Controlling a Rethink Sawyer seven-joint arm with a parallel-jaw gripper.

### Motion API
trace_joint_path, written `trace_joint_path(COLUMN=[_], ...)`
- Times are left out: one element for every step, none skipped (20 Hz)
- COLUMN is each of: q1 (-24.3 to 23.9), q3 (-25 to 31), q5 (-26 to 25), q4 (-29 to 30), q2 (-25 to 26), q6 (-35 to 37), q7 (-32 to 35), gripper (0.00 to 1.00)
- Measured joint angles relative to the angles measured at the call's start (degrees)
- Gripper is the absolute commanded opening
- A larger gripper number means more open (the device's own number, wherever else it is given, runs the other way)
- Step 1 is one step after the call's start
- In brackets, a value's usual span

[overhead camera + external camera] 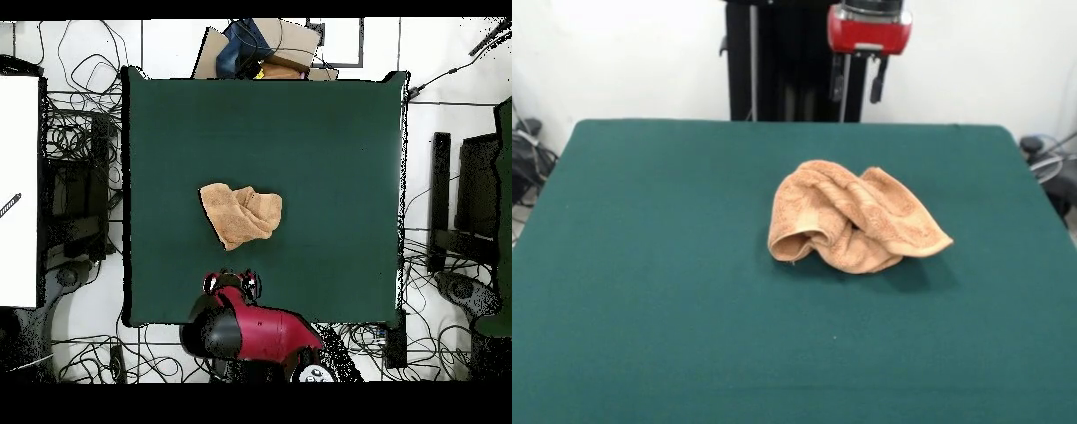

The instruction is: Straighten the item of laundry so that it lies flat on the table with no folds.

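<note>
The light orange-tan terry towel (pixel 852 216) lies crumpled in a heap near the middle of the dark green table (pixel 644 265), with folds rolled over one another and one corner sticking out to the right. In the overhead view the towel (pixel 240 214) is a bunched patch on the table (pixel 330 150). My gripper (pixel 858 88) hangs under the red wrist at the table's far edge, well above and behind the towel, open and empty. In the overhead view the gripper (pixel 232 283) is at the table's bottom edge, just below the towel.
The black pedestal (pixel 786 62) stands behind the table. Cables lie on the floor all round the table (pixel 85 130). A cardboard box and a bag (pixel 260 48) sit past the top edge. Black equipment (pixel 470 200) stands at the right, a white board (pixel 18 190) at the left.
</note>
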Motion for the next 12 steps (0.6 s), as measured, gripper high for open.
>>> trace_joint_path(q1=[0.3, 0.4, 0.5, 0.5, 0.5, 0.5, 0.5, 0.5, 0.4, 0.4, 0.4, 0.3], q3=[-0.1, -0.1, -0.1, -0.1, -0.1, -0.1, -0.1, -0.1, -0.2, -0.1, -0.1, -0.2], q5=[-0.1, -0.2, -0.3, -0.3, -0.4, -0.6, -0.7, -0.9, -1.1, -1.3, -1.3, -1.4], q4=[0.9, 1.4, 2.3, 2.8, 3.5, 4.9, 5.4, 6.3, 6.9, 7.7, 7.9, 8.2], q2=[-0.2, -0.4, -0.8, -1.0, -1.4, -2.0, -2.1, -2.5, -2.7, -3.1, -3.2, -3.4], q6=[-0.4, -0.5, -0.7, -0.7, -0.8, -0.8, -0.8, -0.8, -0.8, -0.8, -0.8, -0.8], q7=[0.0, 0.0, 0.0, 0.0, 0.0, 0.0, 0.0, 0.0, 0.0, 0.0, 0.0, 0.0], gripper=[1.00, 1.00, 1.00, 1.00, 1.00, 1.00, 1.00, 1.00, 1.00, 1.00, 1.00, 1.00])
